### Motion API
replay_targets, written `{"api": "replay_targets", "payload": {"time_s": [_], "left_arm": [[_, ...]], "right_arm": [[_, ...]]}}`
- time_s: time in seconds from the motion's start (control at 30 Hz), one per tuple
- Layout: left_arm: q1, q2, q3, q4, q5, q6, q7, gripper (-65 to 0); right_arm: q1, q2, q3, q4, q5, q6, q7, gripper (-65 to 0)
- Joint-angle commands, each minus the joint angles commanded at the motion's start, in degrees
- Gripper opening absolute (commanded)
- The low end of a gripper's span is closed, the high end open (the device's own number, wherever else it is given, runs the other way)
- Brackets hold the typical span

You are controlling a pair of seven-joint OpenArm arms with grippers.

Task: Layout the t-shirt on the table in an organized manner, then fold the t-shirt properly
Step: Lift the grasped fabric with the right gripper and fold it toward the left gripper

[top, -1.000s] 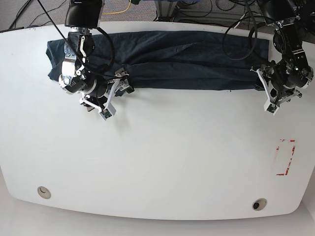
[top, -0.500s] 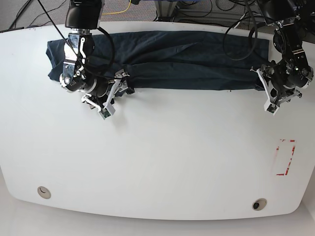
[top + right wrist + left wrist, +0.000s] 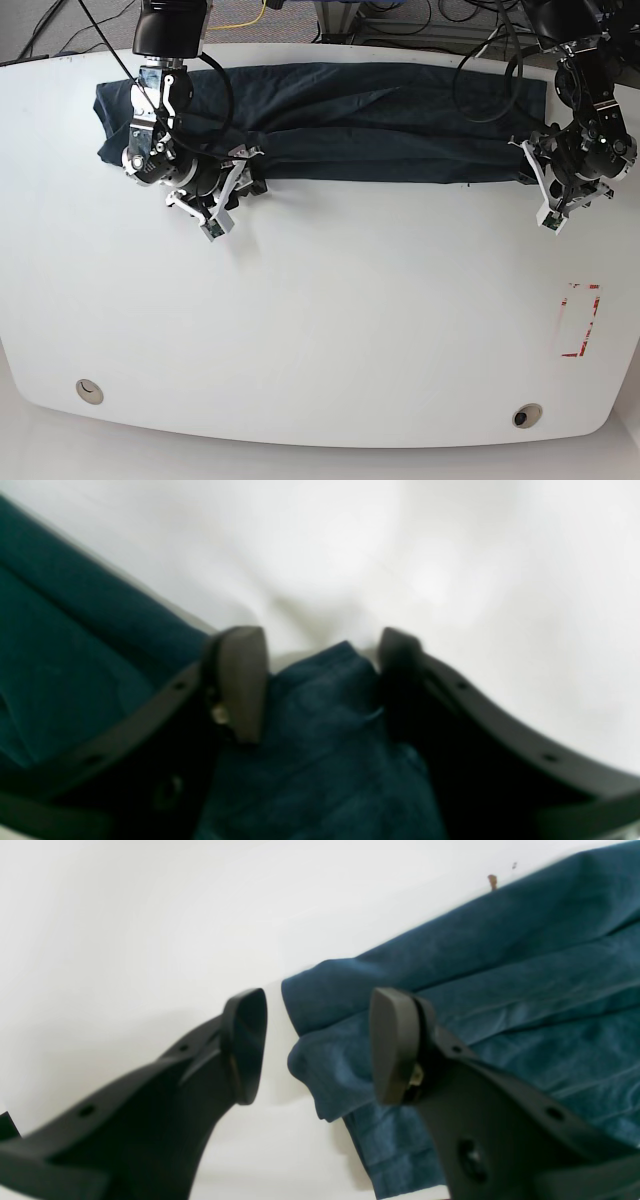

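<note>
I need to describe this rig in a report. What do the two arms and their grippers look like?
Both arms are black and silver-grey with looping black cables and white bracket pieces near the wrists. The left gripper and right gripper each have two curved matte black fingers with flat rounded pads and small holes along them.

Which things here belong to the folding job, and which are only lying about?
Job: the t-shirt, the table, the left gripper, the right gripper.
Lying about: red tape mark, two grommet holes, cables behind the table.
</note>
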Motion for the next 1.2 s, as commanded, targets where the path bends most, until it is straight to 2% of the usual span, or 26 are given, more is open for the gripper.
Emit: {"api": "replay_targets", "payload": {"time_s": [0.07,0.23,0.47,0.67,0.93,1.03,1.2], "left_arm": [[0.00,0.00,0.00,0.00,0.00,0.00,0.00,-33.8],[0.00,0.00,0.00,0.00,0.00,0.00,0.00,-33.8],[0.00,0.00,0.00,0.00,0.00,0.00,0.00,-33.8],[0.00,0.00,0.00,0.00,0.00,0.00,0.00,-33.8],[0.00,0.09,0.00,-0.09,0.00,0.00,0.00,-33.8],[0.00,0.09,0.09,-0.09,0.00,0.00,0.00,-33.8],[0.00,0.09,0.09,-0.09,0.00,0.00,0.00,-33.8]], "right_arm": [[-0.09,0.00,0.00,0.00,0.00,0.00,0.00,-49.6],[-0.18,0.00,-0.09,1.41,-0.09,0.00,0.00,-63.7],[-1.32,-0.09,-0.18,8.62,0.09,0.00,-0.62,-64.8],[-1.32,-0.35,-0.26,15.82,0.18,0.00,-6.86,-64.8],[-4.40,-0.62,-0.26,24.35,0.26,0.00,-12.31,-64.8],[-6.51,-1.14,-0.18,25.67,2.55,0.00,-13.45,-64.8],[-11.16,-0.97,0.09,25.67,9.49,0.00,-14.07,-65.0]]}}
